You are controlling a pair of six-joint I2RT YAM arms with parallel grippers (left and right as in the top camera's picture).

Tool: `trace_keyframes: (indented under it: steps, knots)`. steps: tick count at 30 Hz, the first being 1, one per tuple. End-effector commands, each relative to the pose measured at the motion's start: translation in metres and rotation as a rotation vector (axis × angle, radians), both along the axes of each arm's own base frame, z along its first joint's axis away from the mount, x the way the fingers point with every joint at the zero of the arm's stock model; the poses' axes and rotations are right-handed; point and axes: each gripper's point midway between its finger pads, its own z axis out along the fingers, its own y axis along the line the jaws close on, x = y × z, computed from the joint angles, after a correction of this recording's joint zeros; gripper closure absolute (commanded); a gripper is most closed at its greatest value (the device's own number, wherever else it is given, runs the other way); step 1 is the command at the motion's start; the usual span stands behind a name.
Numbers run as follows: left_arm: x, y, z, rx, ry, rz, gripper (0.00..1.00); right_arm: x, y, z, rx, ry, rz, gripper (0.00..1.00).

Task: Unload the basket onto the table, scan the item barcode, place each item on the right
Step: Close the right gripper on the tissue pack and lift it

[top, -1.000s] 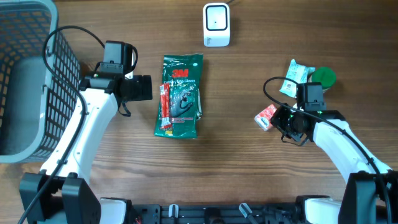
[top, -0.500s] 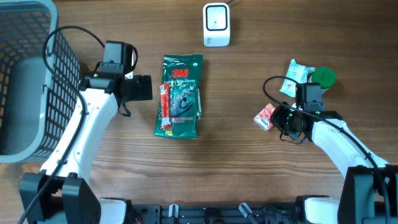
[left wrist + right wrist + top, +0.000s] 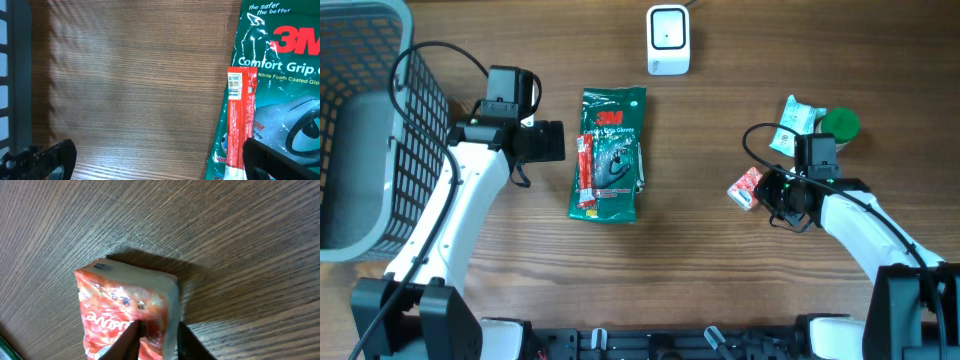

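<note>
My right gripper [image 3: 761, 190] has its fingers part open over the near end of a small red packet [image 3: 746, 187], and the wrist camera shows that close up: two dark fingertips [image 3: 126, 341] standing apart at the wrapper of the packet [image 3: 125, 302]. The packet sits right of the table's middle, down at the wood [image 3: 240, 240]; I cannot tell whether its far end touches. Its long axis runs straight out from the fingers. From overhead it lies on a slant, far end toward the left and the middle of the table. In the wrist view the far short edge points up the frame, leaning slightly left, printed face toward the camera.

My left gripper [image 3: 548, 142] is spread wide, holding nothing, just beside a green glove pack [image 3: 610, 155]. A thin red stick [image 3: 586, 170] lies lengthwise on the pack's left side, barcode end at the top in the left wrist view [image 3: 235, 85].

The white scanner [image 3: 668, 40] stands at the far edge, well apart from the packet. A grey basket [image 3: 360, 130] fills the left side.
</note>
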Motion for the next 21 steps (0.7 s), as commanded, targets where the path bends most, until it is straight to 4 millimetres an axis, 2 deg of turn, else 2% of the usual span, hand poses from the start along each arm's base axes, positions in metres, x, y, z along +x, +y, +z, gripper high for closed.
trace_keyframes:
  steps: [1,5,8,11,16,20,21]
  knots:
    - [-0.001,0.003,0.000,0.008,0.001,-0.001,0.00,-0.008,-0.003,-0.010,-0.015,0.034,-0.012,0.71]
    - [-0.001,0.002,0.000,0.008,0.001,-0.001,0.00,-0.005,-0.003,-0.009,-0.015,0.021,-0.012,0.72]
    - [-0.001,0.003,0.000,0.008,0.001,-0.001,0.00,0.000,-0.002,-0.007,-0.010,-0.001,-0.010,0.88]
    - [-0.001,0.003,0.000,0.008,0.001,-0.001,0.00,0.004,0.000,-0.005,-0.004,-0.021,0.009,0.92]
    - [-0.001,0.003,0.000,0.009,0.001,-0.001,0.00,0.002,-0.001,-0.006,-0.023,-0.027,0.062,0.96]
    - [-0.001,0.003,0.000,0.009,0.001,-0.001,0.00,0.002,0.001,-0.006,-0.023,-0.034,0.092,0.95]
    - [-0.001,0.003,0.000,0.009,0.001,-0.001,0.00,0.002,0.001,-0.006,-0.021,-0.034,0.092,0.87]
